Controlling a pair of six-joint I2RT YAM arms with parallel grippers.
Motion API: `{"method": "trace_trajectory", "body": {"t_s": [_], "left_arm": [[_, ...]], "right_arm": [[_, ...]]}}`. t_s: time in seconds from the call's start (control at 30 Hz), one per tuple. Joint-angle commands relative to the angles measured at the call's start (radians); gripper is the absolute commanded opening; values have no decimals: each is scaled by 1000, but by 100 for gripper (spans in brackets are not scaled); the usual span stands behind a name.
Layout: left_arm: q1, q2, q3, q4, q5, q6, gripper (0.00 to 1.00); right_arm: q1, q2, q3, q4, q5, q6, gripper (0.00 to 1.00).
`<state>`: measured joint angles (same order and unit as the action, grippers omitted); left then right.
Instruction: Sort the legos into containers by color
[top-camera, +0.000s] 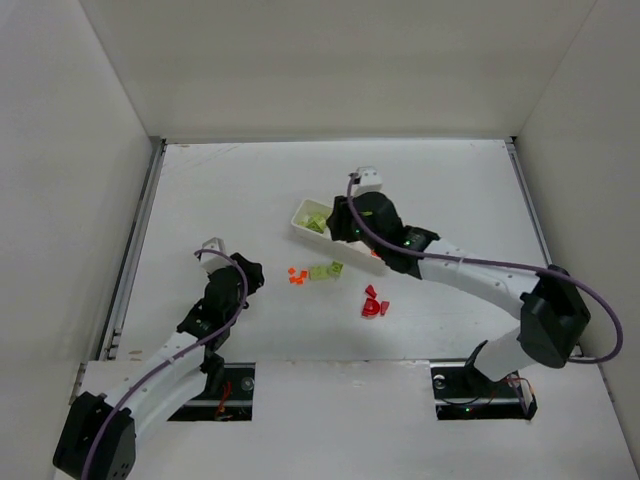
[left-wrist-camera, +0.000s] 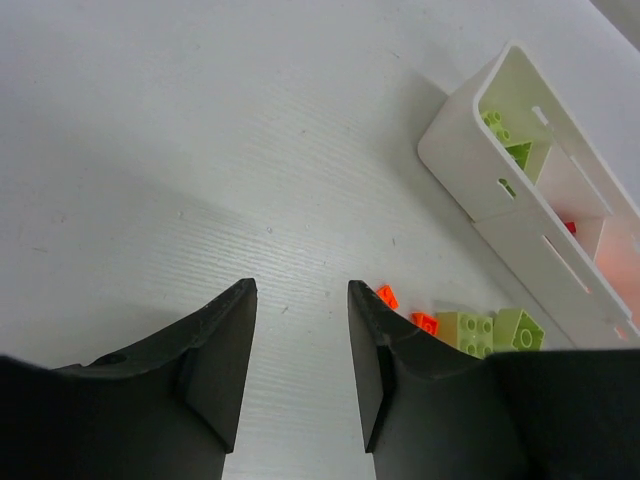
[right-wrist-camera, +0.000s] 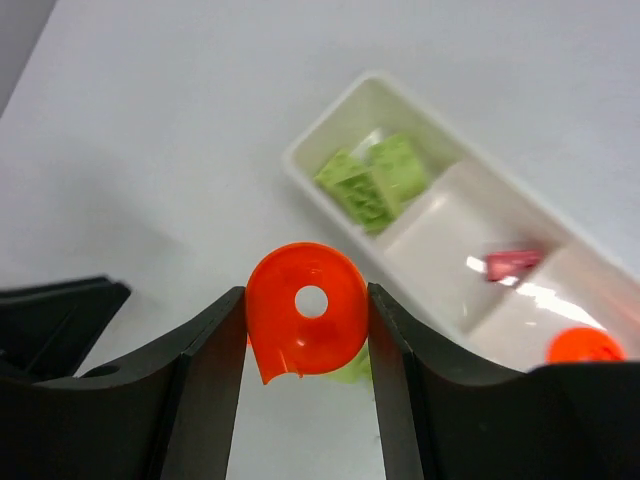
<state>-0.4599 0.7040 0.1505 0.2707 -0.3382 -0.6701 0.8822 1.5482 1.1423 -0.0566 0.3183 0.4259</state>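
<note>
My right gripper (right-wrist-camera: 306, 295) is shut on a bright orange rounded lego (right-wrist-camera: 307, 325) and holds it above the table, beside the white tray (right-wrist-camera: 330, 120). The tray's end compartment holds yellow-green blocks (right-wrist-camera: 375, 178), the middle one a small red piece (right-wrist-camera: 512, 263), the third an orange piece (right-wrist-camera: 585, 347). My left gripper (left-wrist-camera: 300, 330) is open and empty, low over bare table. Just to its right lie four small orange legos (left-wrist-camera: 424, 322) and two yellow-green blocks (left-wrist-camera: 470, 332). In the top view the right gripper (top-camera: 347, 230) covers part of the tray (top-camera: 303, 215).
Red pieces (top-camera: 375, 303) lie on the table in front of the tray. The small orange legos (top-camera: 296, 276) and yellow-green blocks (top-camera: 326, 270) lie between the two grippers. White walls enclose the table on the left, back and right.
</note>
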Motion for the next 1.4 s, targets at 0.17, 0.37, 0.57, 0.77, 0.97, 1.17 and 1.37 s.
{"method": "trace_trajectory", "body": {"t_s": [0.17,0.37,0.57,0.77,0.97,1.17,1.37], "left_arm": [[-55,35,-14,104,-5,27,33],[-170,60,73,15,-7,32,31],[-369,178,204,-33,-18,49,31],[-619,333,291,-22,-111,40,35],[-765,478,374,-8,-167,33,41],[-842,606,454,27,-165,49,48],[-871,719,517,51,-156,49,50]], "right_arm": [[-177,-138,-257,101,64,17,41],[-211,-149,-285,100,50,-2,41],[-228,-120,-299,112,36,-21,43],[-222,-82,-305,143,33,-4,45],[-222,-54,-299,143,35,11,57],[-222,-77,-314,162,33,20,69],[-219,-158,-360,228,42,34,67]]}}
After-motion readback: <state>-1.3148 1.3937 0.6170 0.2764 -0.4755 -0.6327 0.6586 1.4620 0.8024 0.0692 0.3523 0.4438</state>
